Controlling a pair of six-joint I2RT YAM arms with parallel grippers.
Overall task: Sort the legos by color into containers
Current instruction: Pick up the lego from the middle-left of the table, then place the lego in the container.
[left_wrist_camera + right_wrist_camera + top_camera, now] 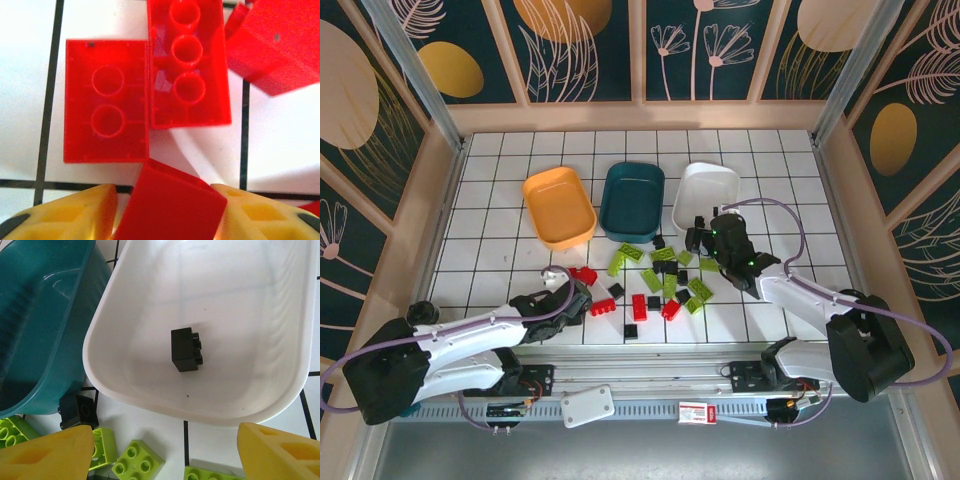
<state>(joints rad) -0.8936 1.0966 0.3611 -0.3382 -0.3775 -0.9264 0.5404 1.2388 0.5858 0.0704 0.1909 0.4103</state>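
At near left — left gripper (580, 292) closing on a small red plastic studded brick (170, 207). Right gripper (162, 432) released above the shallow white plastic tray (260, 315) — one small black plastic brick (186, 349) inside.

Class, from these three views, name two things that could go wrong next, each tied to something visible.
The red brick sits tilted between the fingers of the left gripper; it may twist out when lifted. A black brick lies close beside the teal tray; the open right gripper might bump that tray reaching for it.
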